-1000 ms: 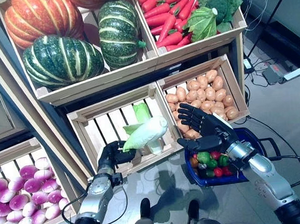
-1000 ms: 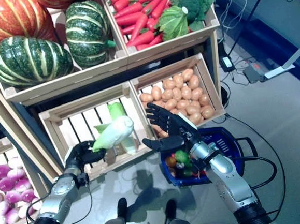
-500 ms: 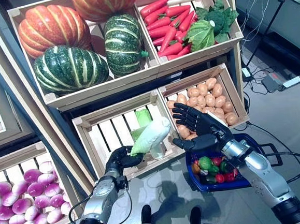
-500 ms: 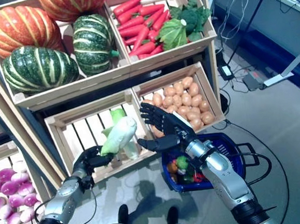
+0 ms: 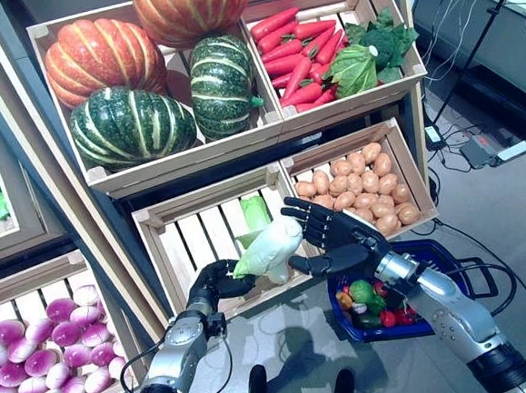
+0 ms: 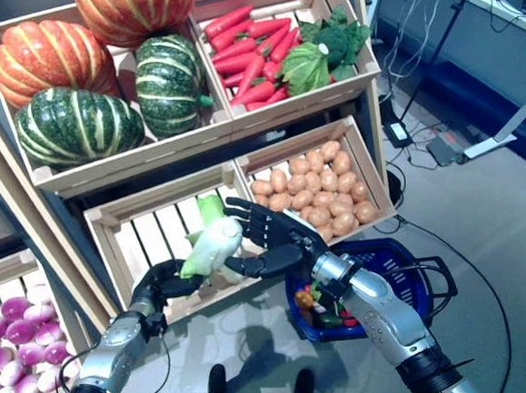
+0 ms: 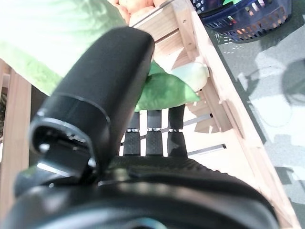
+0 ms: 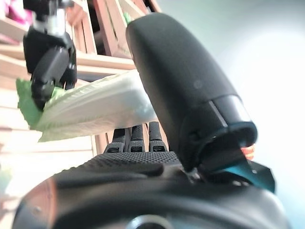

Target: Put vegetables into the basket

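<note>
Cabbage [image 5: 269, 246] pinched in left hand [image 5: 211, 282]; right hand [image 5: 334, 235] spread behind it, contact unclear.

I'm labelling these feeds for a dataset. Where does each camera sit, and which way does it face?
Left eye, right eye: head stereo pair, looking down at crates, cabbage, basket; both arms show.
Left wrist: on left arm, along left hand gripping cabbage leaves.
Right wrist: on right arm, along open right hand at cabbage; left hand shows too.
Shared: every view shows the cabbage.
</note>
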Available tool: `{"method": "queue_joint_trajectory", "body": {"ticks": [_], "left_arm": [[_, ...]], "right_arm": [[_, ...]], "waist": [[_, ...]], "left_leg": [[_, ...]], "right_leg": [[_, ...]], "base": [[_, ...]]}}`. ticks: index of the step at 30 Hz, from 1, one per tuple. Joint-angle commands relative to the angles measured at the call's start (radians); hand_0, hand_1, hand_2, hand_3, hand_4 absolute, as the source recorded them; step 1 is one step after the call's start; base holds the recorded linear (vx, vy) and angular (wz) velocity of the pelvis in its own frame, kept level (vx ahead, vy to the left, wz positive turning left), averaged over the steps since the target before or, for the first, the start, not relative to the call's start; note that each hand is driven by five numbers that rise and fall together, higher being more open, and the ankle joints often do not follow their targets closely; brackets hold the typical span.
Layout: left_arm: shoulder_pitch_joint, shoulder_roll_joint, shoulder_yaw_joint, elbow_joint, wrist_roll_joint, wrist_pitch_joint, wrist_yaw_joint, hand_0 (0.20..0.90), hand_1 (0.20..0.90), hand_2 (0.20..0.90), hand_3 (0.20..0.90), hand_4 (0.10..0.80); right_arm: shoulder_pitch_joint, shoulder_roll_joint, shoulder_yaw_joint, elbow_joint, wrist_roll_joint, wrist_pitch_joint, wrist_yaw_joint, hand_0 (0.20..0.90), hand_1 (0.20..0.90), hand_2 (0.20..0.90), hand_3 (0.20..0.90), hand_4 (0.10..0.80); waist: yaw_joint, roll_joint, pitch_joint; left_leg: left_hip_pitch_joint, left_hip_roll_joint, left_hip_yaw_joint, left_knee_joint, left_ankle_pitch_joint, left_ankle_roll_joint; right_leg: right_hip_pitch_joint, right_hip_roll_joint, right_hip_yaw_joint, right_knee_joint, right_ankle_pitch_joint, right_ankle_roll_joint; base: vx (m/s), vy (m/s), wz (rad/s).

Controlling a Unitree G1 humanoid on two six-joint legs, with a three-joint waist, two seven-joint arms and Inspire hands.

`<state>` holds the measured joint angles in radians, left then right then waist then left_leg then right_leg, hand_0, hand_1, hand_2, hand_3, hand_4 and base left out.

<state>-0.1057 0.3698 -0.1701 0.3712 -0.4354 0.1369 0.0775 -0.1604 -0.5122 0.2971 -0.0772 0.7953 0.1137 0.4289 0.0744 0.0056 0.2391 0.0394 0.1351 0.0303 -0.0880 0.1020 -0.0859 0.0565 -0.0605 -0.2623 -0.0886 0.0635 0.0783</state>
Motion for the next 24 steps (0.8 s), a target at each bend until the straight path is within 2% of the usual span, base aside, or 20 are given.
{"method": "queue_joint_trajectory", "body": {"ticks": [1,7,16,24], "left_arm": [[-0.097,0.029,-0.060,-0.061,0.009,-0.073,-0.065,0.300,0.300,0.300,0.300,0.400],[-0.099,0.017,-0.076,-0.057,-0.013,-0.067,-0.077,0.300,0.300,0.300,0.300,0.400],[-0.101,-0.009,-0.090,-0.057,-0.029,-0.066,-0.096,0.300,0.300,0.300,0.300,0.400],[-0.102,-0.007,-0.099,-0.070,-0.020,-0.054,-0.089,0.300,0.300,0.300,0.300,0.400]], "right_arm": [[-0.087,0.086,0.082,-0.043,0.125,-0.025,0.150,0.900,0.900,0.900,0.900,0.800],[-0.096,0.128,0.107,-0.033,0.175,0.001,0.176,0.900,0.900,0.900,0.900,0.800],[-0.098,0.208,0.116,-0.008,0.231,-0.040,0.146,0.900,0.900,0.900,0.900,0.800],[-0.093,0.204,0.107,0.014,0.097,-0.105,0.037,0.900,0.900,0.900,0.900,0.800]], "waist": [[0.005,-0.053,-0.102],[0.011,-0.049,-0.113],[0.014,-0.042,-0.124],[0.008,-0.034,-0.129]], "left_leg": [[0.008,-0.025,-0.014,0.001,-0.040,-0.026],[0.009,-0.031,-0.021,0.001,-0.047,-0.024],[0.016,-0.035,-0.024,0.001,-0.056,-0.021],[0.017,-0.039,-0.023,0.001,-0.060,-0.018]], "right_leg": [[0.076,-0.056,-0.026,0.001,-0.041,0.034],[0.075,-0.062,-0.031,0.001,-0.039,0.037],[0.074,-0.068,-0.032,0.001,-0.035,0.039],[0.070,-0.072,-0.027,0.001,-0.033,0.042]], "base": [[0.000,0.000,0.00],[0.000,0.000,0.00],[0.008,0.004,0.03],[0.001,0.004,0.01]]}}
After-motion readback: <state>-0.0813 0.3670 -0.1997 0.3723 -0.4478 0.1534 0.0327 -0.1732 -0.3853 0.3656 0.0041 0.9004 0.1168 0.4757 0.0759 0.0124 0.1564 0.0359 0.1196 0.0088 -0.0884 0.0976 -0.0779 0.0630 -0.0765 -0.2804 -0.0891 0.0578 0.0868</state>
